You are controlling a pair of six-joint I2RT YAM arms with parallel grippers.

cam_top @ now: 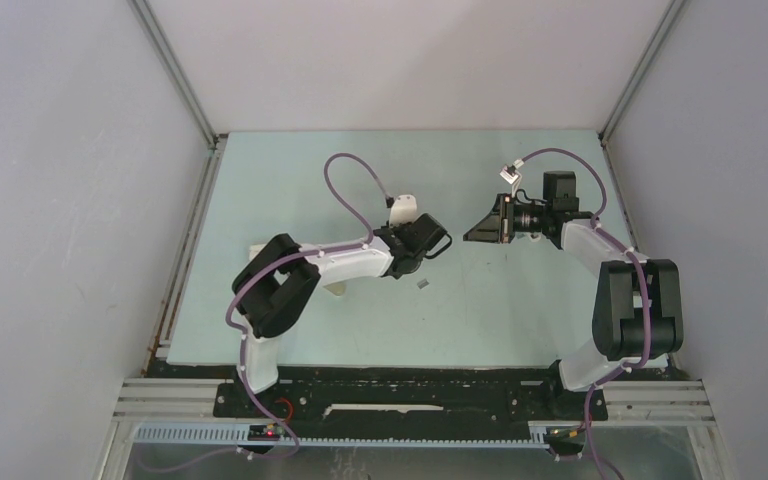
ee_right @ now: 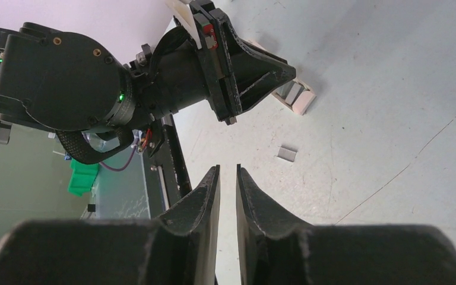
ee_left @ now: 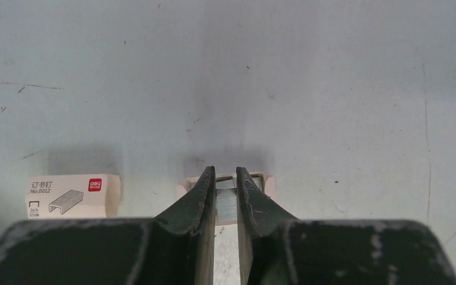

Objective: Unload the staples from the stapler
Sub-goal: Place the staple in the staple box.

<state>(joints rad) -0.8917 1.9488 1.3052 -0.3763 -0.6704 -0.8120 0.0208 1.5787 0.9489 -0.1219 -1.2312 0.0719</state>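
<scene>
Between the fingers (ee_left: 199, 196) of the left hand (ee_left: 225, 176), nothing.

Left pincer (ee_left: 225, 170), right pincer (ee_right: 228, 168) (slim gaps)

Pale green flat table top (cam_top: 520, 310), scuffed and scratched. Lying on it:
- a loose short silvery-grey metal staple strip (cam_top: 422, 285), mid-width, towards the near side
- an open cream cardboard staple box close by, grey strips inside
- a small white printed cardboard box (ee_left: 71, 195) beside the open one, not touching it
</scene>
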